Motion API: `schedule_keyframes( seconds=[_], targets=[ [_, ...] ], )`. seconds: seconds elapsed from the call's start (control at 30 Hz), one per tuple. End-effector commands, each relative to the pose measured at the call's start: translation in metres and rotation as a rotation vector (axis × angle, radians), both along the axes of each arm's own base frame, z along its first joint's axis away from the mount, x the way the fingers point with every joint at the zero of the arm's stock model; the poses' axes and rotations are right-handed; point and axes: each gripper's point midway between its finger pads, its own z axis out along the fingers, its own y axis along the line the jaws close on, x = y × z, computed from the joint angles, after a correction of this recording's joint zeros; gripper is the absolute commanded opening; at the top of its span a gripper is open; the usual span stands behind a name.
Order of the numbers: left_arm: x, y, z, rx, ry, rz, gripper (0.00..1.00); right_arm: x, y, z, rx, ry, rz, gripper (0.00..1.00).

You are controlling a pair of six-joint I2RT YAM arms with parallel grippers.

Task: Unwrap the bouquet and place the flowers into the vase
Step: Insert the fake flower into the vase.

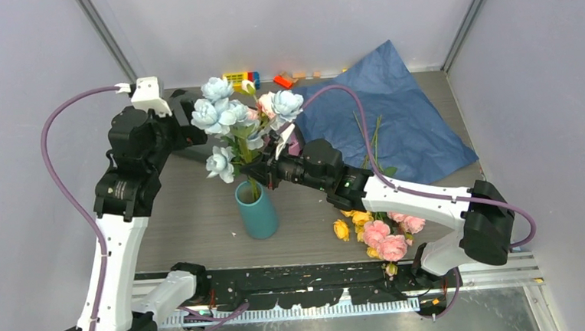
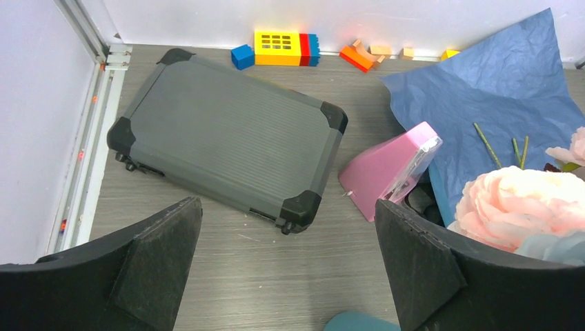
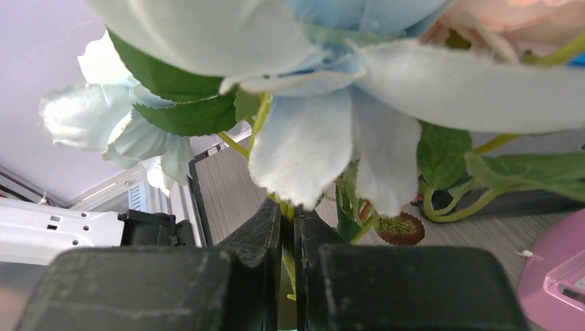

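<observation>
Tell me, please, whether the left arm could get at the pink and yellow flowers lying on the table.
Probably not as things stand: those flowers lie partly under the right arm, and the vase with its blue blooms stands between them and the left arm.

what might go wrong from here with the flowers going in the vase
1. The right gripper pinches the stems of the pale blue flowers just above the vase. The bunch looks tall and top-heavy, so letting go may let it lean out or topple the vase.
2. Its forearm passes over the pink and yellow flowers lying loose; pulling back could sweep them.
</observation>
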Motion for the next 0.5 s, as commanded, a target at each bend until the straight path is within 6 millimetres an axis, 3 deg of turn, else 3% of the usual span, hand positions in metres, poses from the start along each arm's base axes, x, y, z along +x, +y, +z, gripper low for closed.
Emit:
schedule_keyframes(
  seconds=[0.0, 0.27, 0.47],
  targets=[
    [-0.009, 0.009, 0.009, 0.017, -0.033, 0.025, 0.99, -0.001, 0.002, 0.009, 0.065, 0.009, -0.017, 0.13],
    [-0.013, 0.011, 0.005, 0.023, -0.028, 0.031, 0.99, -0.005, 0.003, -0.002, 0.041, 0.033, -0.008, 0.26],
    [-0.016, 0.013, 0.001, 0.035, -0.025, 0.036, 0.99, -0.011, 0.002, -0.007, 0.029, 0.051, 0.005, 0.44]
  ],
)
